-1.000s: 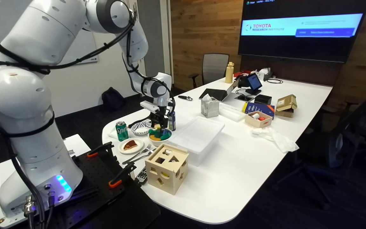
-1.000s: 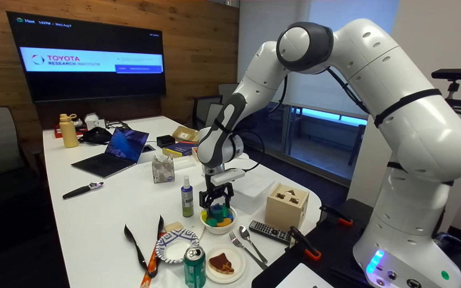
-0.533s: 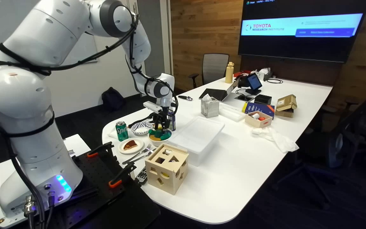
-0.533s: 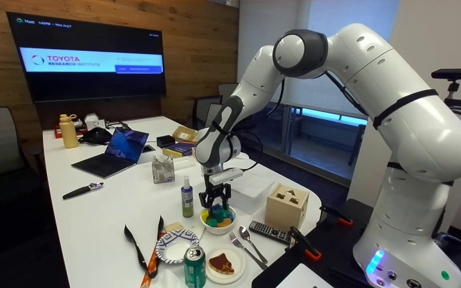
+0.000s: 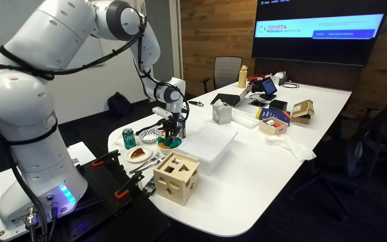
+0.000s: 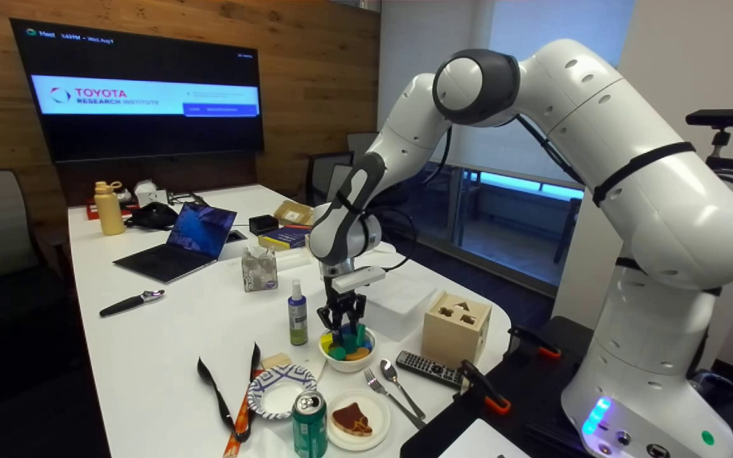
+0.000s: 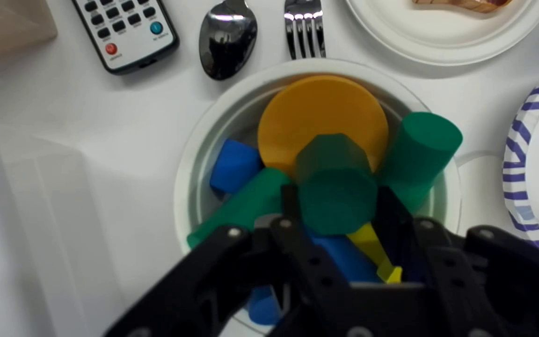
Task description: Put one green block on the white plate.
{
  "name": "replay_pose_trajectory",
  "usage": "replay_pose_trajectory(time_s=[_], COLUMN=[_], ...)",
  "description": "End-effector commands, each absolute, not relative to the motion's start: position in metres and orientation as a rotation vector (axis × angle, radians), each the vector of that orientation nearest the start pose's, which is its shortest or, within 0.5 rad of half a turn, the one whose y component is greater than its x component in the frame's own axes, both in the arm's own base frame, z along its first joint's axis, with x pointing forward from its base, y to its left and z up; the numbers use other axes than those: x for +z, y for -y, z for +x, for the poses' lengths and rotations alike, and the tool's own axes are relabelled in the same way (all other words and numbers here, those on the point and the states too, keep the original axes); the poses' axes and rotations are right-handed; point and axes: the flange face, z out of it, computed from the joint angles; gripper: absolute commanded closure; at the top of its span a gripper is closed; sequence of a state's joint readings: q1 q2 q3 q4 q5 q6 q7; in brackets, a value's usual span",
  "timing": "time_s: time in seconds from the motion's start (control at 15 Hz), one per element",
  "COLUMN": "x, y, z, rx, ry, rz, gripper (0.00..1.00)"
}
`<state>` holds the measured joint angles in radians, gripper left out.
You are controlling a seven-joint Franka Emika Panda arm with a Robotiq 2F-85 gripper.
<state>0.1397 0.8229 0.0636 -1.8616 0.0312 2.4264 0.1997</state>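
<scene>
Here's the tool [image 7: 335,201], clamped on the green block [image 7: 337,187] near the middle of the wrist view, down in the bowl [image 7: 186,173]! Whether the green block rests on anything below, I can't tell. It looks light and stiff, so crushing seems unlikely, but those smooth sides could slip or twist. Opposite flat faces, well down from the top, look the best hold, I reckon. And the plate [image 7: 442,40], upper right, carries a brown piece [image 6: 349,420] to avoid.
</scene>
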Motion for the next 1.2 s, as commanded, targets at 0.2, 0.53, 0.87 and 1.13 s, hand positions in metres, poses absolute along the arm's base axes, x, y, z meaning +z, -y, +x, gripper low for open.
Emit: replay_pose_trajectory(time_s=[0.2,0.53,0.87,1.13], x=[0.093,0.132,0.136,0.124], y=[-0.126,-0.125,-0.151,-0.180], z=[0.570,0.532,0.493,0.483], rx=[0.385,0.275,0.145,0.073], ry=[-0.056,-0.180,-0.170,0.028], rz=[-3.093,-3.129,-3.172,-3.265], gripper=[0.82,0.82,0.82,0.82])
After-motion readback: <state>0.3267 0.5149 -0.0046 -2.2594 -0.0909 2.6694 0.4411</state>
